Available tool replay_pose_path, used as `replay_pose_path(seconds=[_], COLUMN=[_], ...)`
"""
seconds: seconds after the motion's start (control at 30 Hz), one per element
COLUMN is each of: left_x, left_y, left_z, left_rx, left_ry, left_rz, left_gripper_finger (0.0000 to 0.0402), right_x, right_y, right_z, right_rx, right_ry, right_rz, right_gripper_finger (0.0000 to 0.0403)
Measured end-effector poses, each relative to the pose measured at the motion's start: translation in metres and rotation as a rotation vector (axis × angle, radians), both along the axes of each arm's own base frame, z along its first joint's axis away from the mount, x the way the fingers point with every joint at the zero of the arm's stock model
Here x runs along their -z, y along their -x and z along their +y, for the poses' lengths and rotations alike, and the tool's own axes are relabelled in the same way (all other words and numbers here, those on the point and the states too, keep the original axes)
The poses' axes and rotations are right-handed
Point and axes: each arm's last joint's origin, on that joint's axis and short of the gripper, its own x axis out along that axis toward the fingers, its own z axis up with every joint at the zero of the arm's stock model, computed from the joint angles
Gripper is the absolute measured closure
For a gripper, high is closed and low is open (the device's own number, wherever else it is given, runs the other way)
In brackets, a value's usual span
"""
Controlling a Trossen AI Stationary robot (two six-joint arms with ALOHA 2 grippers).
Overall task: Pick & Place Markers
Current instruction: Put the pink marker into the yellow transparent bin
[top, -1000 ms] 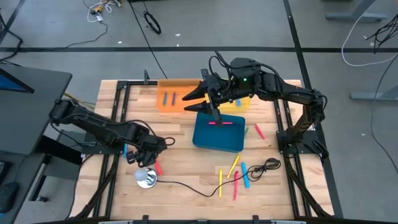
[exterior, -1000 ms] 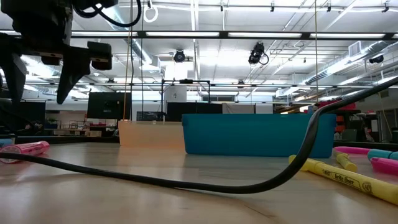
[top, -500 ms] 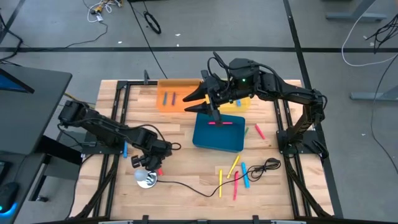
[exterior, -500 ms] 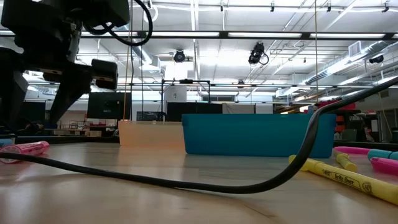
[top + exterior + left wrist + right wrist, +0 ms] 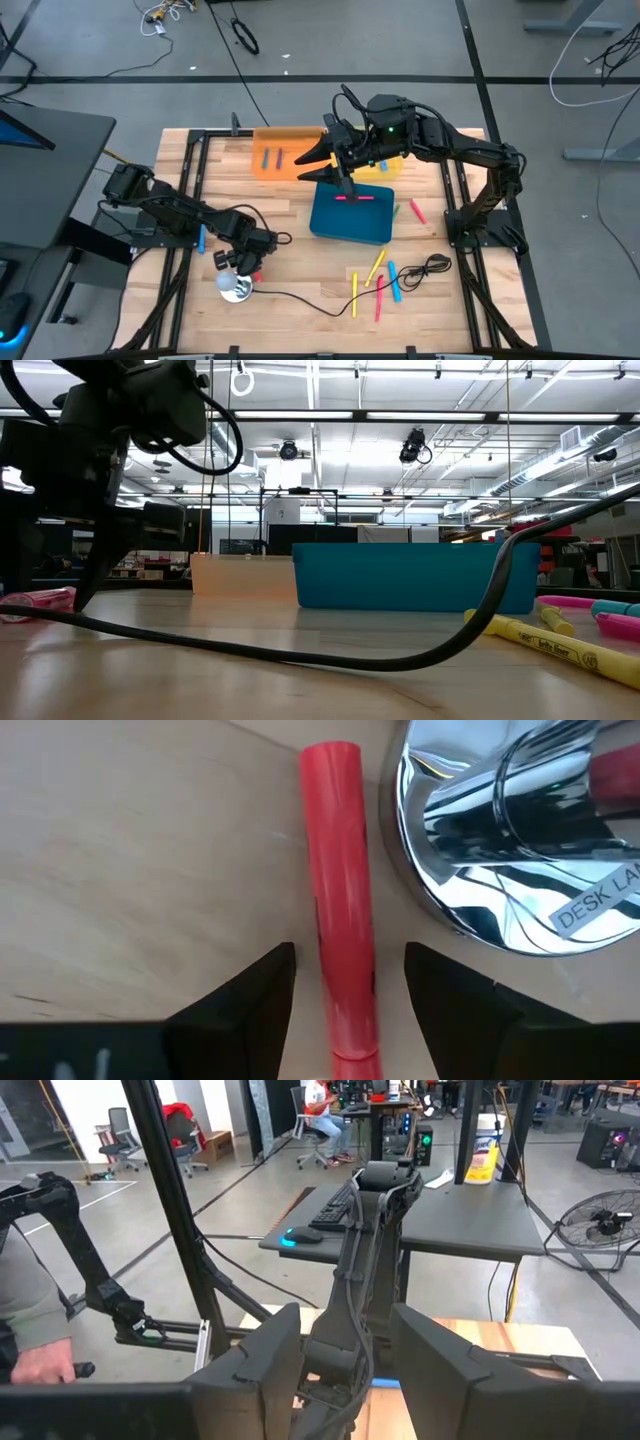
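Wooden tabletop (image 5: 290,225): left gripper (image 5: 348,988) straddles a red marker (image 5: 340,910), fingers apart, tight beside the chrome lamp base (image 5: 520,830); right gripper (image 5: 345,185) is indeterminate.

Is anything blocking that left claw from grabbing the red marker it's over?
Nothing lies between them: the left end effector has a finger on each side of the red marker. The shiny lamp base sits close beside the marker, crowding one finger.
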Motion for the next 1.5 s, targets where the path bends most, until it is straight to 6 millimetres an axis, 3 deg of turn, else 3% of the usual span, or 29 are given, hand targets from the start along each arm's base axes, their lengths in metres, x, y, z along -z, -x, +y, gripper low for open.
replay_pose_path(seconds=[0.13, 0.4, 0.83, 1.5], left_x=[0.000, 0.000, -0.005, -0.063], left_y=[-0.001, -0.002, -0.004, -0.019], left_z=[0.000, 0.000, 0.004, 0.041], left_rx=[-0.001, -0.008, -0.061, -0.213], left_ry=[-0.013, -0.012, -0.096, -0.348], left_rz=[-0.009, -0.025, -0.065, -0.292], left_gripper_finger=[0.0230, 0.0336, 0.0337, 0.0337], right_x=[0.000, 0.001, 0.001, 0.000], right_y=[0.000, 0.000, 0.000, 0.000], right_z=[0.000, 0.000, -0.002, -0.006], right_rx=[0.000, 0.000, 0.019, 0.033], right_ry=[-0.002, -0.002, -0.071, -0.084], right_rz=[0.005, 0.007, 0.024, 0.025], right_gripper_finger=[0.0246, 0.0246, 0.0246, 0.0246])
